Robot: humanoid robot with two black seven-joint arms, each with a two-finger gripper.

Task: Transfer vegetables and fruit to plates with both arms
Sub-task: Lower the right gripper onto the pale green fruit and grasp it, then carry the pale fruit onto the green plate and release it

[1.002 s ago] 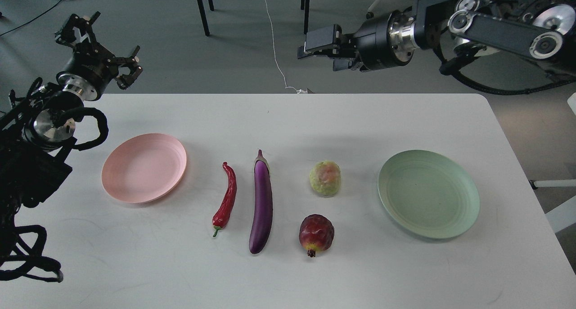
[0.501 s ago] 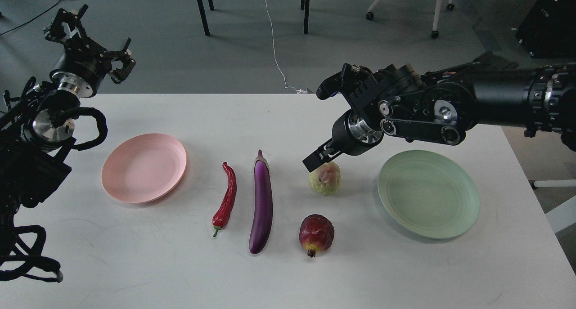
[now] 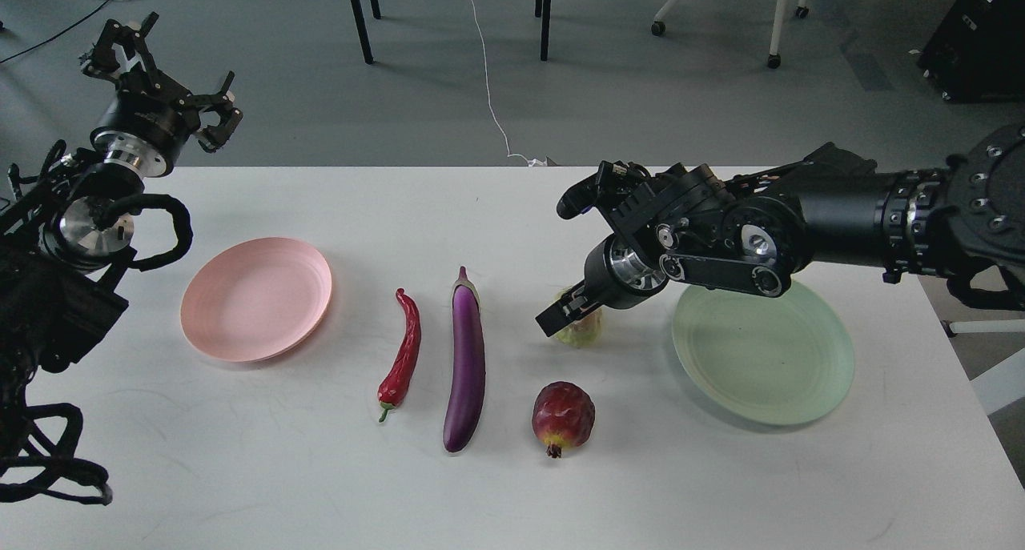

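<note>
Both arms are black and jointed, with polished silver rings at the wrists. The left arm (image 3: 88,214) trails looped black cables. The right arm (image 3: 801,222) shows round silver bolt caps along its side link.

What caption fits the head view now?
Right pincer lowered over the yellow-green fruit beside the green plate; left pincer raised.

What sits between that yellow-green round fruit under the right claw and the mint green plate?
Nothing visible. The yellow-green round fruit and the pale mint green plate are separated only by bare white table. The right gripper is down on the fruit, hiding most of it.
</note>
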